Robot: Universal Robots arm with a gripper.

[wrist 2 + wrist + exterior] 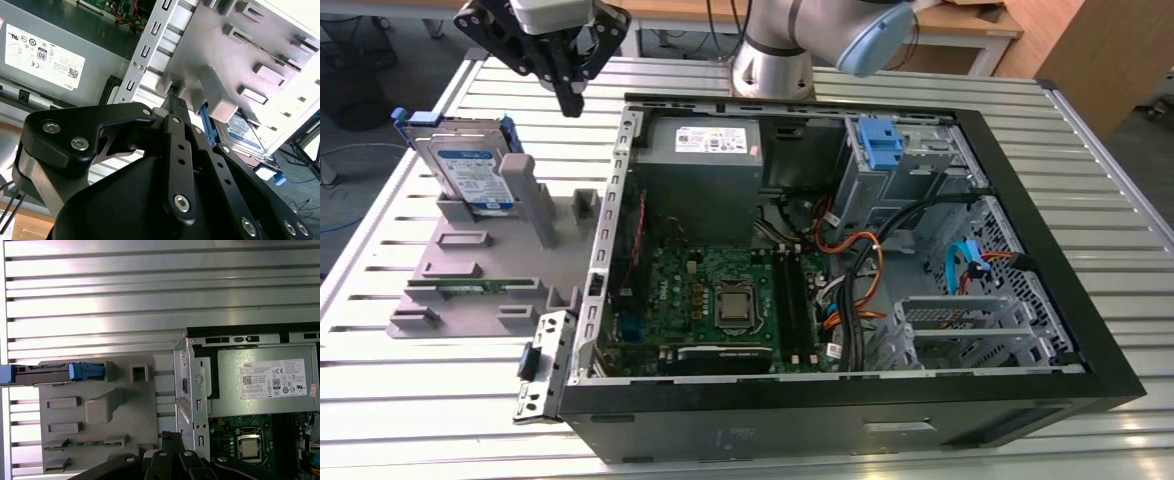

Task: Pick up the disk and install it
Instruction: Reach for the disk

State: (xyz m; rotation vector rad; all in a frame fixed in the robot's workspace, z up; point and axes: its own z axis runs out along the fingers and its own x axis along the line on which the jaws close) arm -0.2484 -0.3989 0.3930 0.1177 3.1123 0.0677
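In the exterior view the end effector [571, 100] hangs above the slatted tabletop [414, 400] at about eleven o'clock. Its dark fingers are drawn together to a single tip and grip nothing. The disk [470, 170], edged by its blue bracket, stands upright at the far end of a grey holder [467, 270], at roughly seven o'clock from the end effector and apart from it. The open computer case [787, 435] lies at three o'clock of the holder, with the power supply [707, 150] in its far corner.
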